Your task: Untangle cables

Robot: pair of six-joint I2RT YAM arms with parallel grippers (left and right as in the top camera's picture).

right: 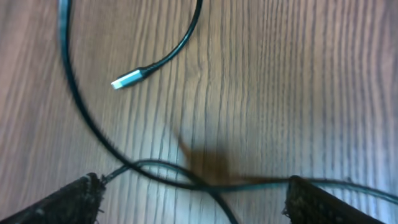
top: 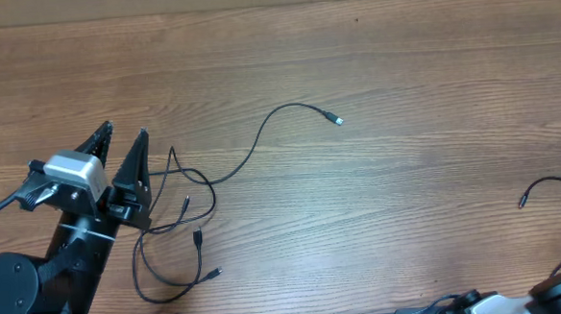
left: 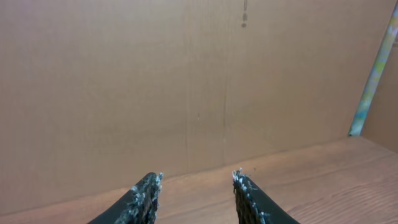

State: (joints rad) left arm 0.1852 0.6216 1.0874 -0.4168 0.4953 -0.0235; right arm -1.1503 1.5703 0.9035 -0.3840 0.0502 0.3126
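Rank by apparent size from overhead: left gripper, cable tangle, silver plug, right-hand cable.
1. Cable tangle, widest spread.
2. Left gripper, close behind; it may sit nearer the camera, so unsure.
3. Right-hand cable.
4. Silver plug, smallest.

The wooden table [top: 400, 55] carries thin black cables [top: 197, 236] — most of them in a loose tangle near the left edge, closer to the near edge than the far one, their loops crossing. One cord [top: 257, 139] arcs from the tangle toward the table's middle and ends in a silvery tip [top: 337, 120]. Another cord [top: 551, 179] lies well apart at the right edge — its plug [top: 521, 202] points inward.
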